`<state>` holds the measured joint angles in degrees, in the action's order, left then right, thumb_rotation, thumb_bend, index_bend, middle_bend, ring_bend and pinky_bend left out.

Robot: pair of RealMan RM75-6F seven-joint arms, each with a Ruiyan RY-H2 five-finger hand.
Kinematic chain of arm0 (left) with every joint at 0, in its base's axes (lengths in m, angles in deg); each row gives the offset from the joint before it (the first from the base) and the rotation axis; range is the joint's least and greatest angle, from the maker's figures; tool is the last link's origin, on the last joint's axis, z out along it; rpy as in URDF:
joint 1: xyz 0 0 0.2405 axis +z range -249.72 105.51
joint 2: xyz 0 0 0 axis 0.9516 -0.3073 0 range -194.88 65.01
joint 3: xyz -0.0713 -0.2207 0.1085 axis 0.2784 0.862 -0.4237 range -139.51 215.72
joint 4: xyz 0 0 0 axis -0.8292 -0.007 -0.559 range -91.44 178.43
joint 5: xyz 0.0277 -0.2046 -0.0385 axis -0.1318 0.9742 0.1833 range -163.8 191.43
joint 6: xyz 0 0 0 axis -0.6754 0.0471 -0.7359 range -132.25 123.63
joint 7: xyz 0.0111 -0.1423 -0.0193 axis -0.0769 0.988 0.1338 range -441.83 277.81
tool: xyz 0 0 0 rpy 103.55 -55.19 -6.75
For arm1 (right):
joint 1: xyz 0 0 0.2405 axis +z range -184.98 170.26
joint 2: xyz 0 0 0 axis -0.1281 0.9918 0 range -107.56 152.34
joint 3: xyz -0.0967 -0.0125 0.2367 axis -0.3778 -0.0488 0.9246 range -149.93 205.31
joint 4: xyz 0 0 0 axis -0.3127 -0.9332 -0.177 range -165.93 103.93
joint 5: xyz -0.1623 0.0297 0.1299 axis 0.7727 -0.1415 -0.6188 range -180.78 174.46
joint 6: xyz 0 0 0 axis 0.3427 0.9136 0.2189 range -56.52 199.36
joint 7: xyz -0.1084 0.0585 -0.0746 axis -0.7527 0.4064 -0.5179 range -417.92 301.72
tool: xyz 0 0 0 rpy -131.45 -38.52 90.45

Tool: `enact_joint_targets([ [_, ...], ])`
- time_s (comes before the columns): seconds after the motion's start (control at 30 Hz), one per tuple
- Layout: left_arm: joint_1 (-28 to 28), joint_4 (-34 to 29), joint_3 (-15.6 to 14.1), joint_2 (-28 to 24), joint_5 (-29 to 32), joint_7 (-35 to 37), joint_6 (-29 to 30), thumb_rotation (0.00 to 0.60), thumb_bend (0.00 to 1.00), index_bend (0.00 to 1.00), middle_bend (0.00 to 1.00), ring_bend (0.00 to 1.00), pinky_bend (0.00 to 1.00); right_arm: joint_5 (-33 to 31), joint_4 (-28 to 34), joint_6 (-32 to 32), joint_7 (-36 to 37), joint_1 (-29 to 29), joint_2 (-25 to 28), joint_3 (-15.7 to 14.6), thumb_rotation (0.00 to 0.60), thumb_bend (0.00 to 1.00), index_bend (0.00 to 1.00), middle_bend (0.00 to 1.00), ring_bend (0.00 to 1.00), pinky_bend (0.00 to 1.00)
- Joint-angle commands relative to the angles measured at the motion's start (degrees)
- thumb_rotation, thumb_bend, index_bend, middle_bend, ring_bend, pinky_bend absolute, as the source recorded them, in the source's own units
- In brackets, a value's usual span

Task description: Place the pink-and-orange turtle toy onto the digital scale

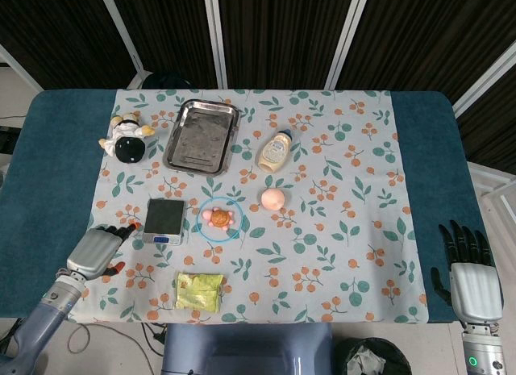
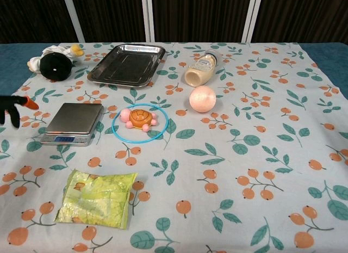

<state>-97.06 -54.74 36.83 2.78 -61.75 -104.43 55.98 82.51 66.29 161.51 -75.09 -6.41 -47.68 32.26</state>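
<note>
Your left hand [image 1: 97, 250] is hovering low at the near-left part of the table [image 1: 48, 157], just to the left of the scale [image 1: 164, 220] and clear of it. You're holding it with the back of the palm facing up and the fingers [image 2: 15, 105] stretched forward and a little apart, orange tips showing, with nothing in its grasp. In the chest view only those dark fingers are poking in from the left edge, level with the far side of the scale. Your forearm is running back toward the near-left corner of the table.

The turtle [image 1: 218, 218] you're after is sitting to the right of that hand, beyond the scale, inside a blue ring [image 1: 219, 220] that is lying flat on the cloth. The turtle is well apart from your fingers and just beside the scale, not on it. The scale's display is glowing on its near edge.

Your right hand [image 1: 471, 278] is waiting far off at the near-right, past the table's edge, palm facing down with fingers extended and spread, gripping nothing.

Further away from your left hand, a metal tray [image 1: 202, 136] is lying behind the scale, and a yellow-green packet [image 1: 199, 292] is resting to the hand's near right.
</note>
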Motion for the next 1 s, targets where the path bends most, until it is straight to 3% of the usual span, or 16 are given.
enact_joint_targets([
  [0.03, 0.9, -4.7, 2.3, -3.2, -1.0, 0.6, 4.1, 0.600, 0.04, 0.09, 0.09, 0.04, 0.18, 0.1, 0.1, 0.0, 0.0, 0.0, 0.0, -0.1, 0.600, 0.50, 0.01, 0.00, 0.01, 0.00],
  [0.17, -1.7, -6.4, 6.2, -2.8, -3.5, 1.0, 5.6, 0.600, 0.04, 0.10, 0.15, 0.07, 0.23, 0.1, 0.1, -0.2, -0.2, 0.0, -0.1, -0.2, 0.600, 0.50, 0.01, 0.00, 0.01, 0.00],
  [0.3, -6.3, -5.7, 9.9, -0.9, -3.0, -2.2, 2.9, 0.600, 0.04, 0.10, 0.17, 0.10, 0.24, 0.1, 0.2, -0.2, -0.5, 0.0, -0.2, -0.2, 0.600, 0.50, 0.01, 0.00, 0.01, 0.00],
  [0.47, -14.4, -5.2, 14.3, 3.2, 5.0, -10.0, -5.0, 0.600, 0.04, 0.11, 0.18, 0.10, 0.24, 0.0, 0.1, -0.2, -0.8, 0.1, -0.4, -0.2, 0.600, 0.50, 0.01, 0.00, 0.01, 0.00],
  [0.63, -20.0, -2.7, 15.6, 9.0, 13.7, -16.3, -9.0, 0.600, 0.05, 0.12, 0.19, 0.10, 0.24, -0.4, 0.0, -0.3, -0.6, 0.1, -0.3, 0.0, 0.600, 0.50, 0.01, 0.00, 0.01, 0.00],
  [1.0, -27.9, 5.5, 14.2, 20.4, 27.7, -27.5, -8.7, 0.600, 0.06, 0.17, 0.25, 0.16, 0.25, -1.3, -0.1, -0.8, 0.3, 0.1, 0.0, 0.2, 0.600, 0.50, 0.01, 0.00, 0.01, 0.00],
])
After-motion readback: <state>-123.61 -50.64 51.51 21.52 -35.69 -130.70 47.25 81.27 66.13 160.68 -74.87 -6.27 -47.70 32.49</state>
